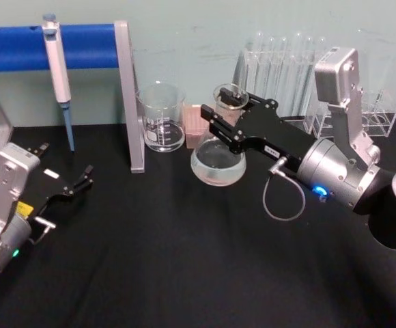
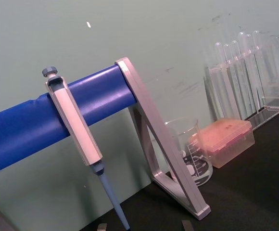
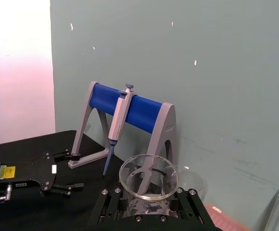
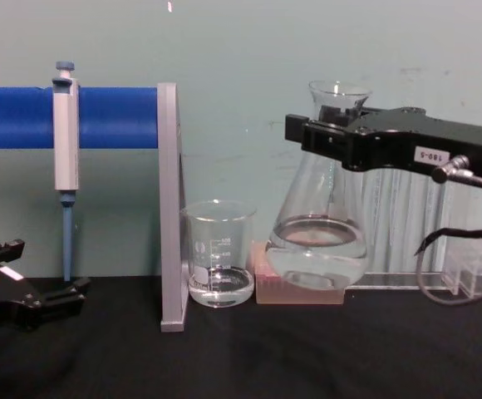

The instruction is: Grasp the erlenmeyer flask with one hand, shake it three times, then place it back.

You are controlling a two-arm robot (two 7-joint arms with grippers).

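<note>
The right end effector [image 1: 231,115] reaches in from the right and pinches the narrow neck of the erlenmeyer flask [image 1: 217,164], one finger on each side just below the flared rim. In the chest view the flask [image 4: 317,249] hangs upright, its base clear of the black tabletop [image 1: 184,260] and clear liquid pooled in its wide bottom; it sits in front of a pink box [image 4: 299,287] and just beside a glass beaker [image 4: 218,253] that holds a little liquid. A rack of test tubes [image 1: 287,61] stands behind the right arm. The left end effector [image 1: 83,179] is held above the tabletop at the left, well apart from the flask, its fingers spread with nothing between them. A pipette [image 1: 58,68] hangs on the blue bar of a grey stand [image 1: 20,44] at the back left.
</note>
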